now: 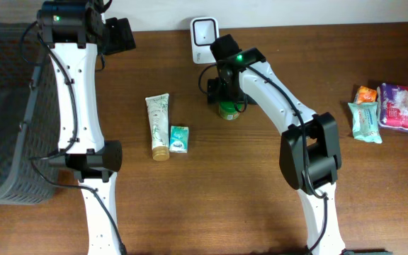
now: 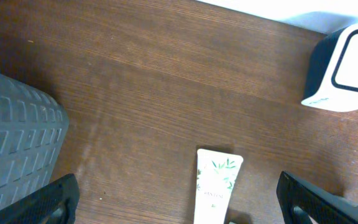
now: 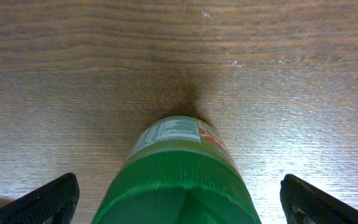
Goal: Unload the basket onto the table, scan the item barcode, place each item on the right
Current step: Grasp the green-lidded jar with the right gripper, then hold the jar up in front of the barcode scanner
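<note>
- Green screw-capped plastic bottle (image 3: 179, 155) with a green and yellow label stands on the brown wooden table (image 3: 291, 74), near the white box-shaped barcode scanner (image 1: 204, 32) and on the robot's side of it. This looks to be the item to scan.
- The right gripper (image 3: 179, 196) hangs over the cap, its fingers spread wide to either side and touching nothing.
- The step in hand appears to be the reach for the pick-up, with no grip made yet.
- Next, I judge, the fingers must come down around the cap or neck and close. The bottle then has to be lifted and its barcode turned toward the scanner's window.
- The left gripper (image 2: 178, 199) is likewise spread and empty at the table's far left, beyond the cream tube with leaf print (image 2: 215, 183).
- No barcode shows on the bottle, and the label print is too small to read.
- The bottle's lower body is hidden by its own cap in the right wrist view.
- The tube's lower end is cut off in the left wrist view.
</note>
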`<state>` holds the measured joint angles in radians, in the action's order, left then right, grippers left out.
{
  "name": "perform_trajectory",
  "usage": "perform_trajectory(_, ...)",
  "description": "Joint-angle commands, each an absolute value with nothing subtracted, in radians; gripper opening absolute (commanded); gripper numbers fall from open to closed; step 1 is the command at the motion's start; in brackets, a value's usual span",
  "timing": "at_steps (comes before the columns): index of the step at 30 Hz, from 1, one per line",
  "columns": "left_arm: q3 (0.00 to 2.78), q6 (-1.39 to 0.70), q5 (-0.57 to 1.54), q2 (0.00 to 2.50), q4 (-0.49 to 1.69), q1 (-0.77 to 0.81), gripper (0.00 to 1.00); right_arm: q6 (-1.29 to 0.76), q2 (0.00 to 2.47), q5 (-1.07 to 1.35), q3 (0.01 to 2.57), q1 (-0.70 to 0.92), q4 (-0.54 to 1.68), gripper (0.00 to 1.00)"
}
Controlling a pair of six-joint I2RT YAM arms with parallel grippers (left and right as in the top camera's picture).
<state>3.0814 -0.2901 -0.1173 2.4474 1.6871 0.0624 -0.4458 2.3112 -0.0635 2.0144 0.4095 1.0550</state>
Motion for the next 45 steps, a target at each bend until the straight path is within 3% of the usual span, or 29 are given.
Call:
perform_trajectory(1, 3.078, -0.274, -0.128, 2.426, 1.688, 0.062, 0.99, -0.455, 2.313, -0.08, 1.985, 0.413, 1.035, 0.99)
perform_trajectory(5, 3.078, -0.274, -0.128, 2.426, 1.688, 0.062, 0.99, -0.455, 2.313, -0.008, 1.985, 0.413, 1.023, 1.0)
perform_trajectory(8, 3.078, -0.274, -0.128, 2.426, 1.688, 0.062, 0.99, -0.45, 2.313, -0.012, 1.984, 0.413, 1.023, 0.93)
perform_trajectory(10, 3.078, -0.274, -0.128, 2.426, 1.688, 0.062, 0.99, -0.451, 2.313, -0.06, 1.983, 0.414, 1.034, 0.83)
perform_trajectory(16, 3.078, -0.274, -0.128, 2.426, 1.688, 0.062, 0.99, -0.455, 2.313, -0.068, 1.922, 0.414, 0.99, 0.84)
perform_trajectory(20, 3.078, -0.274, -0.128, 2.426, 1.688, 0.062, 0.99, -0.453, 2.312, -0.064, 1.932, 0.414, 1.014, 0.74)
perform_trajectory(26, 3.078, -0.274, -0.128, 2.426, 1.688, 0.062, 0.99, -0.434, 2.312, -0.065, 1.937, 0.414, 1.015, 0.73)
perform_trajectory(30, 3.078, -0.274, -0.128, 2.426, 1.688, 0.062, 0.99, -0.423, 2.312, -0.065, 1.938, 0.414, 1.016, 0.61)
perform_trajectory(36, 3.078, -0.274, -0.128, 2.426, 1.688, 0.062, 0.99, -0.371, 2.31, -0.068, 2.08, 0.414, 1.032, 0.61)
perform_trajectory(38, 3.078, -0.274, -0.128, 2.426, 1.688, 0.062, 0.99, -0.371, 2.31, -0.068, 2.166, 0.414, 0.981, 0.61)
perform_trajectory(42, 3.078, -0.274, -0.128, 2.426, 1.688, 0.062, 0.99, -0.326, 2.31, -0.069, 2.192, 0.412, 0.601, 0.6)
perform_trajectory(45, 3.078, -0.274, -0.128, 2.426, 1.688, 0.062, 0.99, -0.318, 2.315, -0.143, 2.191, 0.412, 0.301, 0.51)
